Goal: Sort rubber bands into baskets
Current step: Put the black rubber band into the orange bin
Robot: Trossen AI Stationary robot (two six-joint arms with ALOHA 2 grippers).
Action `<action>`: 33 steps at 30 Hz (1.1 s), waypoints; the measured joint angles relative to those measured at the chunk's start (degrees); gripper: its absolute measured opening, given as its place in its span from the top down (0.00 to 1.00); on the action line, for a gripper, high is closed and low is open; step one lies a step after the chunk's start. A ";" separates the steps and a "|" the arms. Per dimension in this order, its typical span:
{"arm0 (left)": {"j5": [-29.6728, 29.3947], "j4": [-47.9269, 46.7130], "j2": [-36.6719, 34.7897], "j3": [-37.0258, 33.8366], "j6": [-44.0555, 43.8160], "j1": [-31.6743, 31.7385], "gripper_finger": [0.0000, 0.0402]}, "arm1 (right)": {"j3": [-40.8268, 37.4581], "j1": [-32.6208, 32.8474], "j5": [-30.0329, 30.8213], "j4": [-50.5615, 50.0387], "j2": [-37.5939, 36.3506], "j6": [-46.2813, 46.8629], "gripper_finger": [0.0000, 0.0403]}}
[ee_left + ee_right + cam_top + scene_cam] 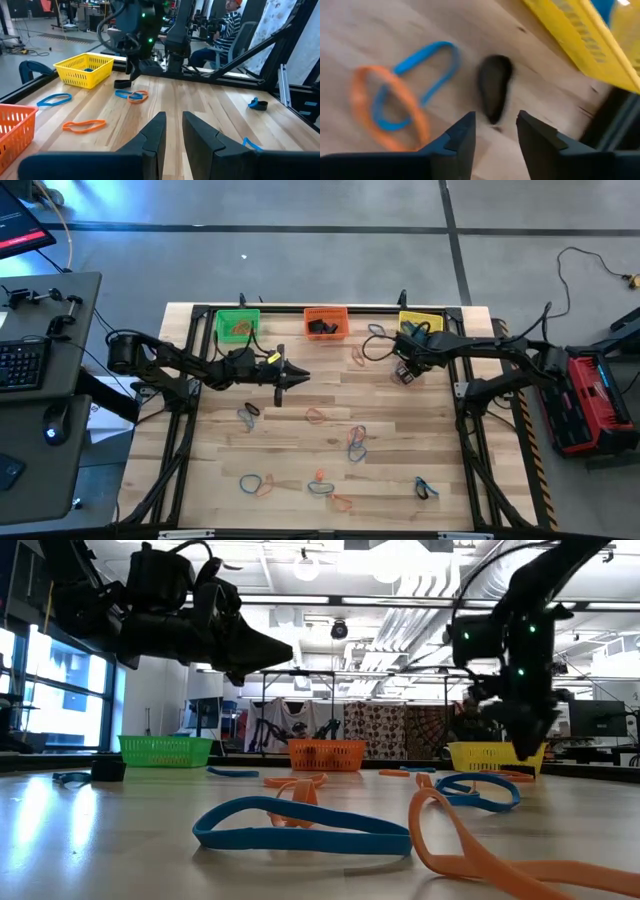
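We see the right claw (495,132) hanging just in front of the yellow basket (421,322) at the back right of the table (300,450), its two fingers apart with nothing between them. Just past those fingers a black rubber band (494,93) appears blurred against the wood, and we cannot tell whether it is touching the table. Beside it lie a blue band (415,82) and an orange band (395,110), looped over one another.

The left claw (172,132) is raised above the table's middle left, near the green basket (237,326). Its fingers stand a narrow gap apart and hold nothing.

The three baskets sit in a row along the back edge: green on the left, the red-orange basket (326,322) in the middle, yellow on the right. Something dark lies in the red-orange one and something orange in the green one.

Loose rubber bands in blue, orange and grey are scattered over the front half of the table, several of them overlapping in small clumps.
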 joint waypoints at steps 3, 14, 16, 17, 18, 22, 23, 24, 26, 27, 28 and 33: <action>0.00 0.02 0.00 0.00 -0.02 0.00 0.87 | -1.68 -1.68 0.70 1.16 0.00 1.67 0.66; 0.03 -0.01 0.00 0.02 -0.44 0.00 0.87 | -6.98 -4.21 -4.41 12.60 -0.02 -1.65 0.75; 0.02 -0.02 0.00 0.01 -0.44 0.00 0.87 | -6.56 -4.21 -4.08 12.19 0.00 -2.55 0.82; 0.02 -0.02 0.00 0.02 -0.44 0.00 0.87 | -6.10 -4.21 -4.07 12.17 0.00 -2.82 0.86; 0.02 -0.02 0.00 0.01 -0.44 0.00 0.87 | -5.49 -4.21 -3.94 12.29 0.00 -3.08 0.91; 0.04 -0.04 0.00 0.02 -0.45 0.00 0.87 | -2.23 -3.64 -3.89 11.82 -0.02 -4.41 0.97; 0.02 -0.04 0.00 0.01 -0.46 0.00 0.87 | -1.01 -3.41 -3.87 11.67 -0.02 -4.45 0.96; 0.03 -0.05 0.00 0.02 -0.44 0.00 0.87 | 0.29 -3.06 -3.83 11.61 -0.05 -4.48 0.96; 0.02 -0.08 0.00 0.02 -0.44 0.00 0.87 | 2.80 -2.01 -3.77 11.34 -0.07 -4.63 0.96; 0.03 -0.09 0.00 0.01 -0.44 0.00 0.87 | 4.20 -1.40 -3.77 11.49 -0.07 -4.97 0.97; 0.02 -0.09 0.00 0.02 -0.44 0.00 0.87 | 5.56 -0.72 -3.48 11.92 -0.07 -5.56 0.98; 0.02 -0.09 0.00 0.02 -0.44 0.02 0.87 | 12.66 1.77 -3.02 15.94 0.17 -7.52 0.99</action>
